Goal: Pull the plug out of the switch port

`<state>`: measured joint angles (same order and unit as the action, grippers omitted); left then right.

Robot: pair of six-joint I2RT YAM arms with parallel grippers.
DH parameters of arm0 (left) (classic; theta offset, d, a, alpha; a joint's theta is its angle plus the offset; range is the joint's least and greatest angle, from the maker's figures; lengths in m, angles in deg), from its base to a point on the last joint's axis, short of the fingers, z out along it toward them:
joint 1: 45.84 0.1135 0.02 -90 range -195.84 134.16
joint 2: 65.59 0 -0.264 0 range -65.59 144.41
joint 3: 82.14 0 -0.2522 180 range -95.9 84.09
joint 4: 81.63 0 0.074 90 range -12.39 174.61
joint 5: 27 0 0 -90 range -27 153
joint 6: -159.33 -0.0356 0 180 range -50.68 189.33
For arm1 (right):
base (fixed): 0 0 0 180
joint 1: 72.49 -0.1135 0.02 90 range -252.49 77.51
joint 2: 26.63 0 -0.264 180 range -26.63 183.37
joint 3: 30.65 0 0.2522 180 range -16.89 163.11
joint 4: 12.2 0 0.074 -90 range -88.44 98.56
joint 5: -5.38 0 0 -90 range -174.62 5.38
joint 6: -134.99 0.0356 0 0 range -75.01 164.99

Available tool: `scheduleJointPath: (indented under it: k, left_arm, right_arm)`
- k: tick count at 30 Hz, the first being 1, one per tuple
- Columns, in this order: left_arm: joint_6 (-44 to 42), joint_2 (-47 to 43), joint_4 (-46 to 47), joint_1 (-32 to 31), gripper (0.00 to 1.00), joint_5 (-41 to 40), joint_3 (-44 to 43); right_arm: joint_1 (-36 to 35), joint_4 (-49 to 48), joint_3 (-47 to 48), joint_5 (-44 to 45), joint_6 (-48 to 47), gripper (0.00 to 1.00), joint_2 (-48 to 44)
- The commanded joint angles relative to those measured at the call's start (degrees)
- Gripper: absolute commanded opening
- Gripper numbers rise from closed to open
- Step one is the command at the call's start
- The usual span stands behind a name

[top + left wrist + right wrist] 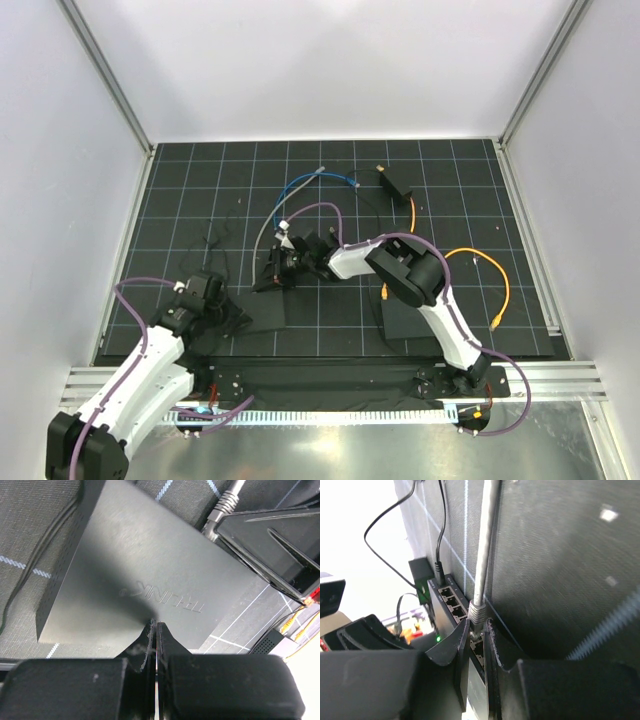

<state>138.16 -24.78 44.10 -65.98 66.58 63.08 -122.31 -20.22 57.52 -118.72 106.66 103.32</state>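
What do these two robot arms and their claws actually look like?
The left arm and right arm both have smooth white shells with bulky black joints, and a lilac cable loops along each. The left claw and right claw each have two matte black, wedge-shaped fingers. No markings show on them.

Stretched to frame centre with right gripper, fingers almost together; crouched at lower left with left gripper, fingers pressed together.
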Motion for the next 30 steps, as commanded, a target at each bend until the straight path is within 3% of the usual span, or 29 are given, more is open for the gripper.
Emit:
scheduleJointPath:
  k: [1, 6, 12, 17, 22, 25, 30]
  left_arm:
    - [-0.64, 1.81, -3.0, -0.07, 0.0, -0.67, 1.77]
    - [-0.72, 1.9, -2.73, -0.16, 0.0, -0.5, 1.77]
    - [-5.37, -0.12, -2.12, -0.16, 0.0, 1.52, -2.35]
    - [-6.79, -3.81, -2.03, -0.07, 0.04, -1.9, -6.84]
    - [-8.37, 1.09, -0.62, -0.16, 0.05, -2.61, -10.01]
    - [-8.28, 5.93, -0.09, -0.16, 0.0, -3.05, -10.1]
    - [-7.49, 9.89, 1.05, -0.16, 0.0, -1.99, -7.99]
  right_arm:
    - [0.95, 5.34, -2.43, 15.81, -2.17, 0.01, -2.24]
    - [0.78, 2.54, -3.57, 16.1, 0.64, 0.01, -2.16]
    - [-0.19, 6.66, -2.07, 14.95, -4.18, 0.01, -2.42]
    - [-0.27, 4.29, -4.71, 13.1, -5.42, 0.01, -3.56]
    - [-0.36, -1.05, -8.14, 12.66, -6.12, 0.01, -5.58]
    - [-0.8, -5.71, -10.25, 14.58, -8.23, 0.01, -6.55]
    - [-0.8, -5.56, -8.41, 16.88, -8.24, 0.01, -5.94]
